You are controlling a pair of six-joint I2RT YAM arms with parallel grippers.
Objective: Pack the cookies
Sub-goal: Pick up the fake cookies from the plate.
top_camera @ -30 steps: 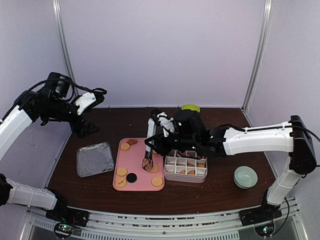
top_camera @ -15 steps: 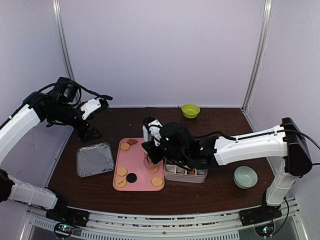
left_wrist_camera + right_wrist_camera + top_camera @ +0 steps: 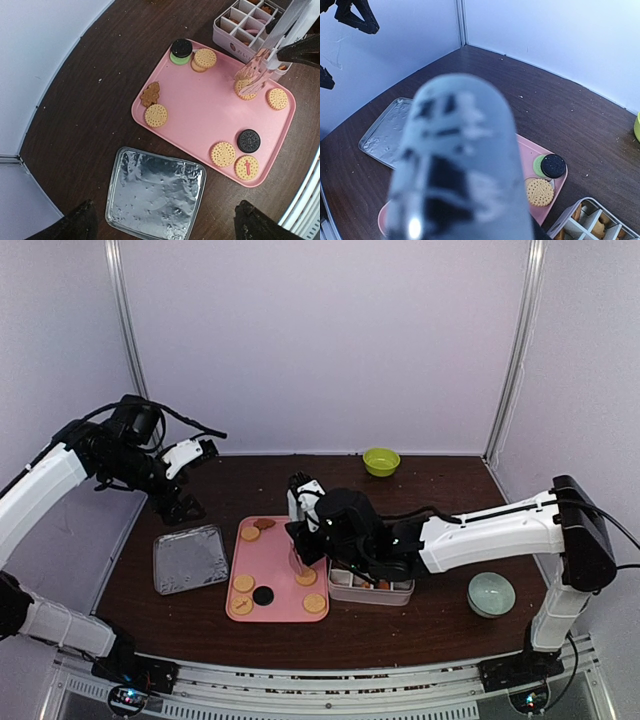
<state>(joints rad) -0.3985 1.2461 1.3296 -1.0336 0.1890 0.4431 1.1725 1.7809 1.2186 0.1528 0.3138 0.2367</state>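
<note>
Near the middle of the bench, toward its near edge, the pink tray [image 3: 200, 130] carries most of the loose cookies [image 3: 155, 115], spread along its rim: tan rounds, a black sandwich one, a brown leaf shape. Just beside the tray, on the side toward the right edge of the bench, stands the white divided box [image 3: 235, 30], with a few pieces showing in its cells.

The step in hand looks like a pick. The right tool [image 3: 305, 508] is closed on the handle of the metal tongs [image 3: 260, 65], and the tong tips are down at a round tan cookie [image 3: 245, 87] on the box side of the tray. Whether the tips actually pinch it, I cannot tell from here. The right wrist view is blocked by a blurred grey shape.

The left tool [image 3: 178, 505] hangs high over the left side of the bench, spread as wide as it goes and holding nothing, above the foil tray [image 3: 155, 200].

Next, I'd judge, the tongs need to squeeze squarely across that cookie, lift it level, and carry it the short way over the box wall into a free cell. Too hard a squeeze could crack it, and a tilt could drop it.
</note>
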